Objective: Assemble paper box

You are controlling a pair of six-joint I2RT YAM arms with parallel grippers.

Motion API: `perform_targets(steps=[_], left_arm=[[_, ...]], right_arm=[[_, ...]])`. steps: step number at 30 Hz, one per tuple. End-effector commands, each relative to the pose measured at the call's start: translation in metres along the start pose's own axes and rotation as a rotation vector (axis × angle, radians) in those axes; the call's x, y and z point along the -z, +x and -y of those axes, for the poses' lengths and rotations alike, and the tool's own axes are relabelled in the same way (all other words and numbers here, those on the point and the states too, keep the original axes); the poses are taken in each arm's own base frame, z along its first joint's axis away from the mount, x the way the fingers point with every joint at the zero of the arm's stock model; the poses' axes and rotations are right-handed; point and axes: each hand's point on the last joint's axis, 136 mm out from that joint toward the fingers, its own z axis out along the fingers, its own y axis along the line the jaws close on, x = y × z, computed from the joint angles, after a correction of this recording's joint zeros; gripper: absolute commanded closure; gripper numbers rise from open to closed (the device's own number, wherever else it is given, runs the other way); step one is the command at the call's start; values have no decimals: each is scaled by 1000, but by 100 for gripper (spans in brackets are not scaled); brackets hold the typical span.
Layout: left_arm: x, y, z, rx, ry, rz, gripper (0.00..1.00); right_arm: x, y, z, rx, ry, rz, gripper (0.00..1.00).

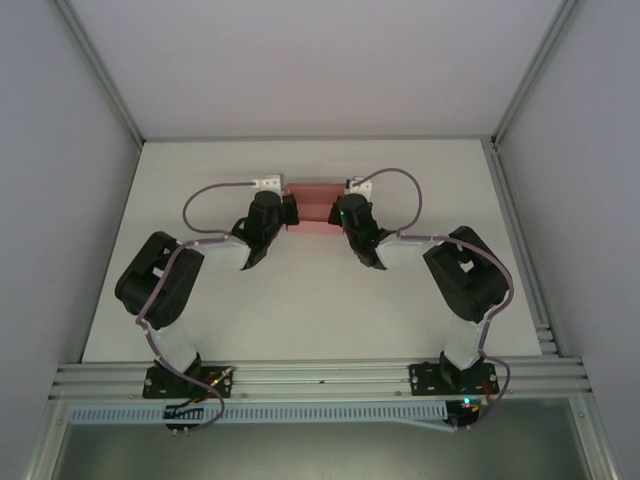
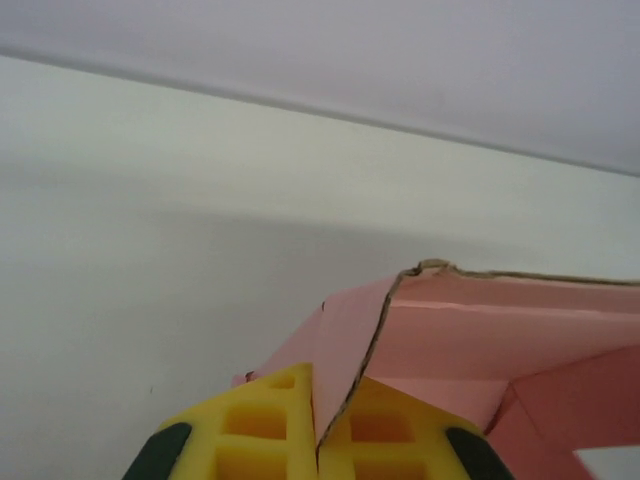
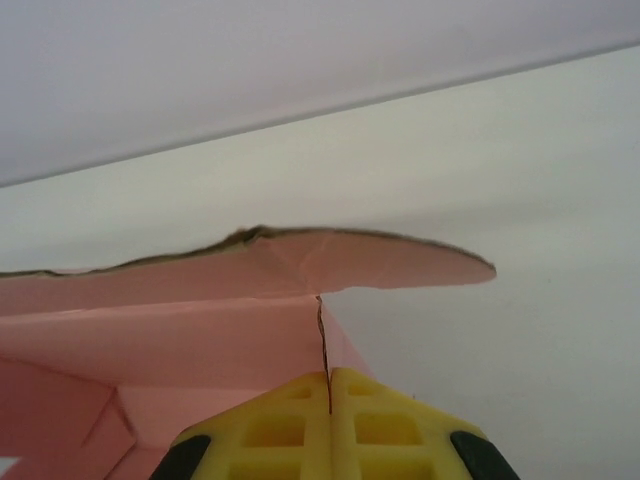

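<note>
The pink paper box (image 1: pixel 314 206) is held partly folded above the white table at the back centre, between both grippers. My left gripper (image 1: pixel 287 212) holds its left end; in the left wrist view the yellow pads (image 2: pixel 262 432) are shut on an upright pink side flap (image 2: pixel 350 340) at the left gripper (image 2: pixel 320 445). My right gripper (image 1: pixel 341 214) holds the right end; in the right wrist view the right gripper (image 3: pixel 329 400) is shut on the thin edge of a side wall (image 3: pixel 322 340). A rounded flap (image 3: pixel 400 262) spreads above, and the box's inside (image 3: pixel 150 345) opens to the left.
The white table (image 1: pixel 300 310) is ringed by an aluminium frame (image 1: pixel 320 372) at the near edge and pale enclosure walls. Grey cables (image 1: pixel 205 200) loop from each wrist.
</note>
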Motion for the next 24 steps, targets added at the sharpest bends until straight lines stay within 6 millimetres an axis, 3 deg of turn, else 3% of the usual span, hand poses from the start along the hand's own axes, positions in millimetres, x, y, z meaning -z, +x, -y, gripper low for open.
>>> perform_targets(steps=[1,9,13,19,24], left_arm=[[19,5,36,-60,144,38,100],[39,24,33,-125,154,16,96],[49,26,30,-141,154,4,78],[62,27,27,-146,150,-20,62],[75,27,8,-135,63,-24,25]], right_arm=[[14,7,-30,-9,-134,18,95],[30,25,-25,62,-121,18,91],[39,27,-21,84,-117,-4,83],[50,38,-24,115,-133,-46,74],[60,45,-21,123,-137,-67,67]])
